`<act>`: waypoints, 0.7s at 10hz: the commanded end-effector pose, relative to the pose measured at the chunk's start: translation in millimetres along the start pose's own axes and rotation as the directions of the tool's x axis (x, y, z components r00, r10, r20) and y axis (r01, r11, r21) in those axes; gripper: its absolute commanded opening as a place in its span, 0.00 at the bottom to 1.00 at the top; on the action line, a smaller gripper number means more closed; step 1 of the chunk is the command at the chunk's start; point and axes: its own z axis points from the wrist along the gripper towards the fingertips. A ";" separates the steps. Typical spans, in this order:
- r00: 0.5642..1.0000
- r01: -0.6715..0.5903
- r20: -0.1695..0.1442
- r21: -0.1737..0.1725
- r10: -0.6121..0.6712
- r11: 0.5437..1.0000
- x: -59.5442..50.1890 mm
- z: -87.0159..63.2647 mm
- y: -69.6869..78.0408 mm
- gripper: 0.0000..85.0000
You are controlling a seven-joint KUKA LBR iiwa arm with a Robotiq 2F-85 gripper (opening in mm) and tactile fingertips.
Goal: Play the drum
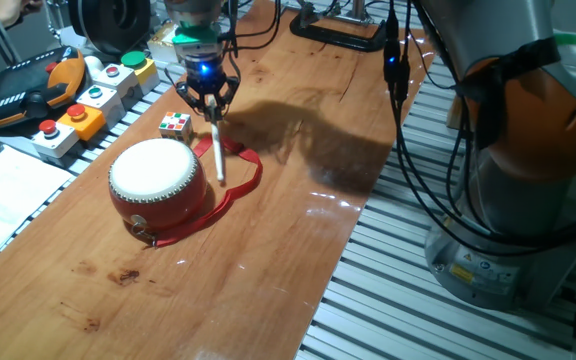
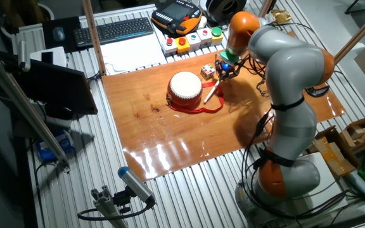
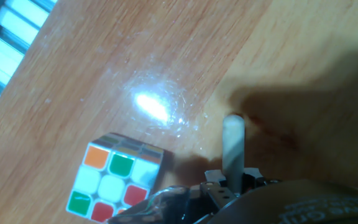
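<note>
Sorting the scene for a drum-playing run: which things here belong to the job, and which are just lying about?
Belongs to the job:
- drum, with its red strap
- white drumstick, held in the gripper

Just lying about:
- multicoloured puzzle cube, beside the drum
- button boxes off the board's edge
- teach pendant
- keyboard

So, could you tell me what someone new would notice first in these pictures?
Probably the drum, red-bodied with a cream skin, sitting on the wooden table with its red strap trailing beside it. Just behind it the gripper holds a white stick slanting down beside the drum, and a small multicoloured cube sits nearby.
</note>
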 end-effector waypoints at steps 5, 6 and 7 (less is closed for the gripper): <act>1.000 -0.024 0.007 -0.034 0.024 0.999 -0.8 10.8 0.4 0.33; 0.999 -0.030 0.010 -0.038 0.030 0.999 -0.2 10.8 0.9 0.49; 0.999 -0.033 0.010 -0.039 0.033 0.999 0.6 10.0 1.5 0.51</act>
